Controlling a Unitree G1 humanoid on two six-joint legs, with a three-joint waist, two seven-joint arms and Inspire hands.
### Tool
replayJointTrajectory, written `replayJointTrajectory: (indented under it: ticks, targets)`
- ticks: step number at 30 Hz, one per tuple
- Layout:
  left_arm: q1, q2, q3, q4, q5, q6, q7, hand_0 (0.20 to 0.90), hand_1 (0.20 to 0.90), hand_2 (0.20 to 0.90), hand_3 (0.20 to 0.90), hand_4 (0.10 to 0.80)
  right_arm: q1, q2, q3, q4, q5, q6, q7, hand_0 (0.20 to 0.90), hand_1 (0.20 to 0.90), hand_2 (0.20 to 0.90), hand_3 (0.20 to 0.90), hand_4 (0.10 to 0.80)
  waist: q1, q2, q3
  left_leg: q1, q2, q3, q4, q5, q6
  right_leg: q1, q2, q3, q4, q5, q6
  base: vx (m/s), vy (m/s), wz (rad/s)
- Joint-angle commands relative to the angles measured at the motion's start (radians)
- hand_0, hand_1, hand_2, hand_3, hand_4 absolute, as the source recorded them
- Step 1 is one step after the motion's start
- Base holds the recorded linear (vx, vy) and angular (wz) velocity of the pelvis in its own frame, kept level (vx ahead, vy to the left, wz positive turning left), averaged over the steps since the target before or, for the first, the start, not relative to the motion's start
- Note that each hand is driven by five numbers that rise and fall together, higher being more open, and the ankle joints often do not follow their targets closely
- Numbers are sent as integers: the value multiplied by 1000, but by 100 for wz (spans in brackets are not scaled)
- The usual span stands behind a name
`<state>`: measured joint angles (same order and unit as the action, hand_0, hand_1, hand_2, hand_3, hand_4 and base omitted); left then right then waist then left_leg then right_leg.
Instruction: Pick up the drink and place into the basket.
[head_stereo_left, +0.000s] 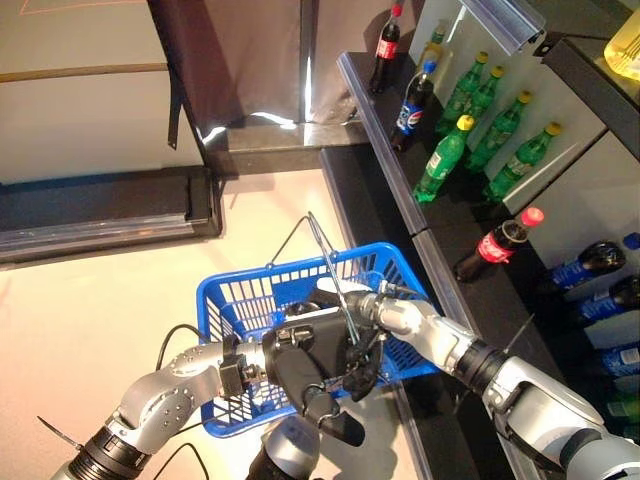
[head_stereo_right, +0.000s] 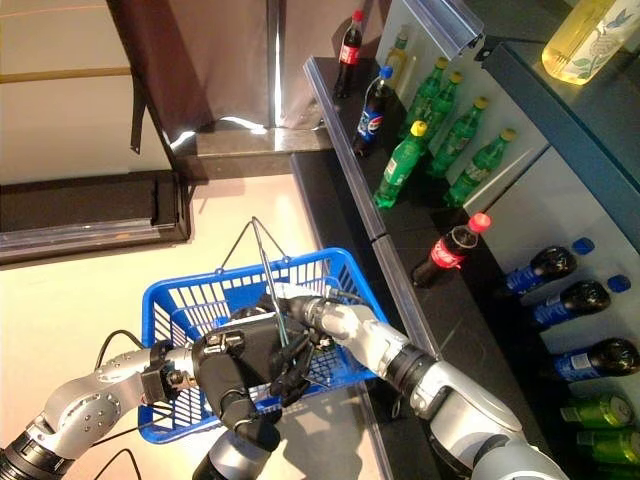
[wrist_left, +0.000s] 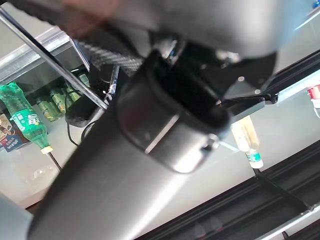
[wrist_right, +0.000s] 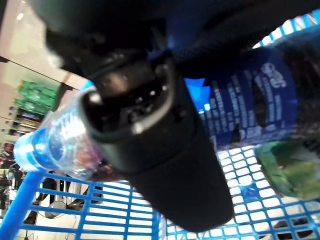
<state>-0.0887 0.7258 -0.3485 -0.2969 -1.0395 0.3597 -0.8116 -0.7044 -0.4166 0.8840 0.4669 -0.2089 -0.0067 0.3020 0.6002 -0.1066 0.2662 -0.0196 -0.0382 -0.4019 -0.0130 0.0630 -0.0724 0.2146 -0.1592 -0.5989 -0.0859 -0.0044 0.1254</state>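
My left hand (head_stereo_left: 300, 362) is shut on the thin wire handles (head_stereo_left: 325, 250) of the blue basket (head_stereo_left: 232, 290) and holds it up in front of me. My right hand (head_stereo_left: 362, 372) reaches down inside the basket. In the right wrist view its thumb (wrist_right: 170, 165) curls across a dark drink bottle (wrist_right: 245, 100) with a blue label and a blue cap, over the basket's blue grid floor (wrist_right: 120, 210). A green drink (wrist_right: 285, 172) lies in the basket beside it.
A dark shelf unit (head_stereo_left: 400, 190) runs along the right with green bottles (head_stereo_left: 442, 158), red-capped cola bottles (head_stereo_left: 498, 243) and, lower down, blue-capped dark bottles (head_stereo_left: 590, 262). A low dark platform (head_stereo_left: 100, 215) lies at the left, and a dark curtain (head_stereo_left: 240, 60) hangs at the back.
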Motion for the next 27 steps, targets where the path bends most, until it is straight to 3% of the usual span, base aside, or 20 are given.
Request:
replayJointTrajectory:
  ticks: [1,9,27]
  targets:
    - [-106,-163,28,-289,-158,-227,-185,300,300,300,200,100,-82,76,53,3,-3,-96,-20,900,900,900,900,800,-1,-2,-234,6,9,25,-70,49,-8,29,27,17,93,-50,-54,0,0,0]
    - [-108,-171,31,-298,-155,-218,-182,300,300,300,200,100,-65,116,54,47,-24,-88,-23,900,900,900,900,800,9,-5,-233,3,11,24,-70,49,-8,30,26,12,95,-51,-54,0,0,0]
    - [-84,-171,63,-297,-149,-235,-173,300,300,300,200,100,-44,107,15,31,8,-75,-62,900,900,900,900,800,2,-5,-236,3,11,27,-70,50,-7,28,28,18,94,-49,-55,0,0,0]
